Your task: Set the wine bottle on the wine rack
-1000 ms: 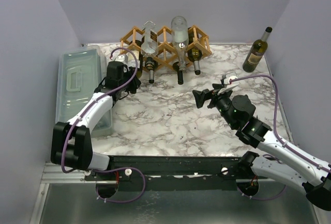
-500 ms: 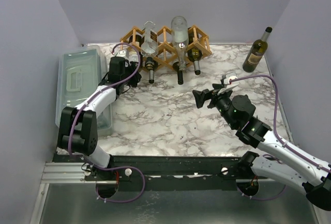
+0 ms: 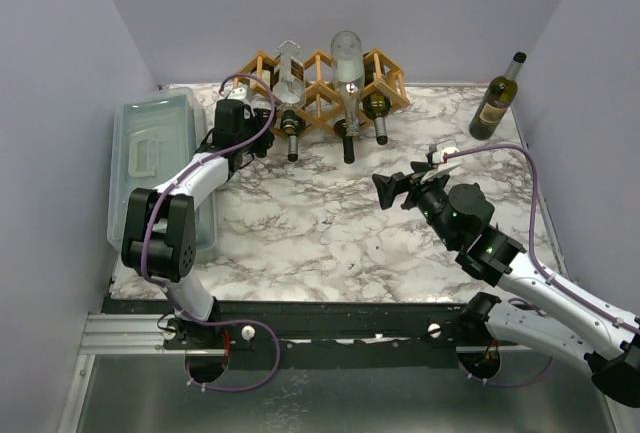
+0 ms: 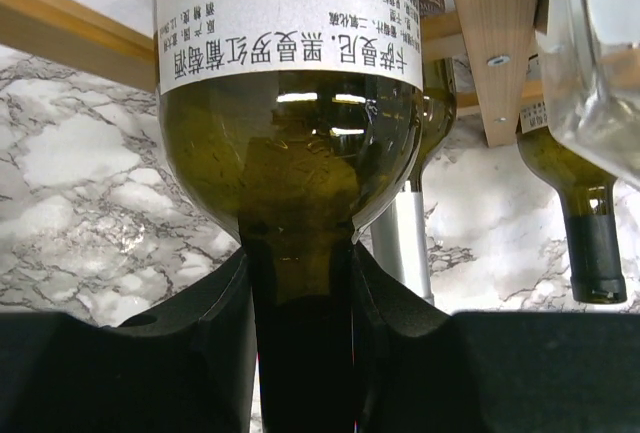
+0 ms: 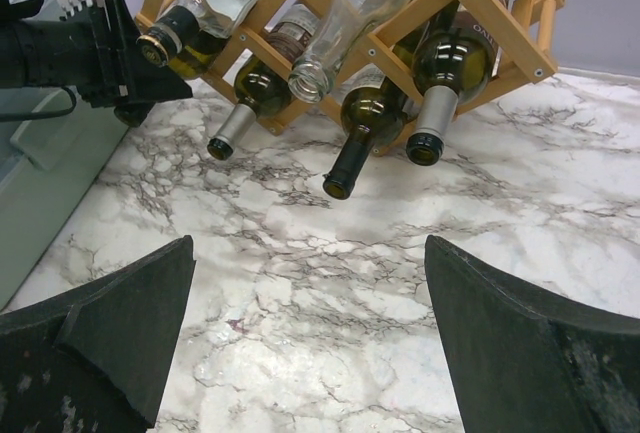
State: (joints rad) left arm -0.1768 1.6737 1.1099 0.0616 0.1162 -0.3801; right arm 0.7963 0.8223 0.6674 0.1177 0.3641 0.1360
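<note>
My left gripper (image 4: 300,273) is shut on the neck of a green wine bottle (image 4: 290,153) with a white label. The bottle's body reaches into the left end of the wooden wine rack (image 4: 500,43). From above, the left gripper (image 3: 256,135) sits right at the left end of the wine rack (image 3: 392,78) at the back of the table. My right gripper (image 3: 392,185) hangs open over the marble top, right of centre, with nothing between its fingers (image 5: 110,323). The right wrist view shows the wine rack (image 5: 480,23) and the held wine bottle's neck (image 5: 178,31).
Several bottles lie in the rack, necks pointing at me, among them two clear ones (image 3: 348,63). Another green bottle (image 3: 497,98) stands upright at the back right. A grey-green lidded box (image 3: 150,153) runs along the left edge, beside the left arm.
My left arm has stretched toward the back, carrying the bottle further into the rack's left end. The right arm has not moved.
</note>
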